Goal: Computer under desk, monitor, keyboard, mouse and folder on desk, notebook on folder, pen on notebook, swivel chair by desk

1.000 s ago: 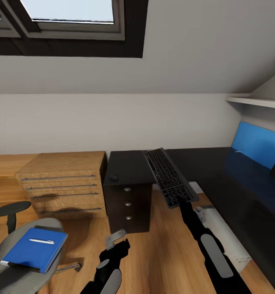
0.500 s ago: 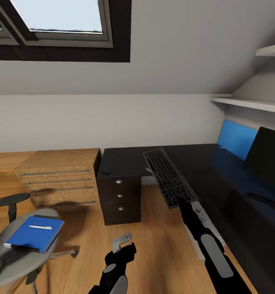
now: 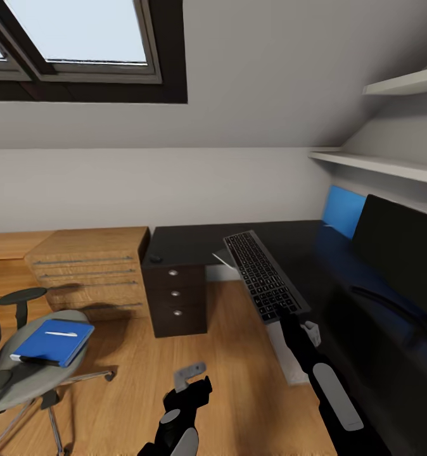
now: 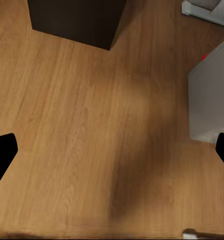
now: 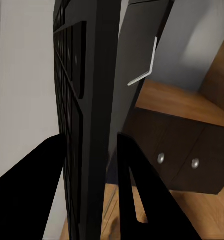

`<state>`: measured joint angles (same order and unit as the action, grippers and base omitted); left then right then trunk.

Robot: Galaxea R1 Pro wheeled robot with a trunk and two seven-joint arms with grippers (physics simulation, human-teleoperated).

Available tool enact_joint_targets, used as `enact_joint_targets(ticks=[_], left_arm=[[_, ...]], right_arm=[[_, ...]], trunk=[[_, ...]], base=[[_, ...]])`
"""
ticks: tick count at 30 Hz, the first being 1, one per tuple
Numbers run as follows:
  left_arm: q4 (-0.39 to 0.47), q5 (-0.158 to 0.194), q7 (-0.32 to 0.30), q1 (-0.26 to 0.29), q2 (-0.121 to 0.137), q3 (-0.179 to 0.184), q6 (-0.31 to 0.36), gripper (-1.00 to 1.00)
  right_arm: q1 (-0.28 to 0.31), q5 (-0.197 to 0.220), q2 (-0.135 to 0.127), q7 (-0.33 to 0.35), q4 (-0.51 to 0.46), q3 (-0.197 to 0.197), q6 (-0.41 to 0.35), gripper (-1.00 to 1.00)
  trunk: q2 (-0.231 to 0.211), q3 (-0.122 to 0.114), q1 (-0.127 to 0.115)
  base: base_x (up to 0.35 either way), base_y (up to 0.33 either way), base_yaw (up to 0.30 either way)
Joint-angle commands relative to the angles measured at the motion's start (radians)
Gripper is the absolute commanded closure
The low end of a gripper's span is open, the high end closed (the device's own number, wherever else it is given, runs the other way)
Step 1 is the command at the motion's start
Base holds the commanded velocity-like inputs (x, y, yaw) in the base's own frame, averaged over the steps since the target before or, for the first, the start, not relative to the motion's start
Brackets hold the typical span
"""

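The right gripper clamped the near end of the keyboard, holding it raised beside the desk, with the monitor to its right. The left gripper hung wide open over the wooden floor, the folder on the swivel chair further left.

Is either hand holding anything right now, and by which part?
The right hand grips the slim grey keyboard by its near short end; the left hand is empty.
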<state>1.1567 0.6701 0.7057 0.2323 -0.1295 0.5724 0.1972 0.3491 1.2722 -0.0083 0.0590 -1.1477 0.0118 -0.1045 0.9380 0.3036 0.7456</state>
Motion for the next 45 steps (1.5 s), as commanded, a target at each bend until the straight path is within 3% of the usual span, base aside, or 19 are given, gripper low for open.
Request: enact_joint_targets(ticks=[1,12,17,23,25,27,31,45], left_arm=[[0.001,0.003,0.006,0.001,0.000,0.001,0.004,-1.00],[0.001,0.003,0.002,0.001,-0.001,0.002,0.006,-1.00],[0.001,0.005,0.005,0.000,0.005,-0.005,-0.003,-1.00],[0.001,0.002,0.005,0.001,0.005,-0.005,-0.004,-1.00],[0.001,0.001,0.005,0.001,0.005,-0.005,-0.004,-1.00],[0.001,0.002,0.004,0.001,0.005,-0.004,-0.004,-1.00],[0.001,0.002,0.004,0.001,0.005,-0.003,-0.004,-1.00],[0.009,0.001,0.010,0.001,0.007,-0.009,-0.005,-1.00]], right_arm=[[0.001,0.010,-0.001,0.001,-0.001,0.001,-0.001,1.00],[0.000,0.012,0.001,0.000,0.000,0.000,-0.001,1.00],[0.004,0.012,-0.014,-0.002,0.083,-0.080,-0.007,1.00],[0.022,0.035,-0.076,-0.001,0.176,-0.103,-0.047,1.00],[0.042,0.084,-0.101,-0.001,0.219,-0.108,-0.080,1.00],[0.087,0.182,-0.147,-0.001,0.305,-0.111,-0.125,1.00],[0.119,0.202,-0.176,-0.001,0.355,-0.111,-0.133,1.00],[0.120,0.194,-0.173,-0.013,0.360,-0.109,-0.120,1.00]], trunk=[[-0.006,-0.002,-0.004],[-0.083,-0.036,-0.047],[-0.083,-0.036,-0.047],[-0.083,-0.036,-0.047],[-0.083,-0.036,-0.047],[-0.083,-0.036,-0.047],[-0.083,-0.036,-0.047],[-0.083,-0.036,-0.047]], base=[[-0.279,-0.248,0.000],[-0.276,-0.248,0.000],[-0.067,-0.076,0.000],[-0.006,-0.026,0.000],[-0.001,-0.181,0.000],[0.000,-0.296,0.000],[0.000,-0.329,0.000],[-0.068,-0.219,0.000]])
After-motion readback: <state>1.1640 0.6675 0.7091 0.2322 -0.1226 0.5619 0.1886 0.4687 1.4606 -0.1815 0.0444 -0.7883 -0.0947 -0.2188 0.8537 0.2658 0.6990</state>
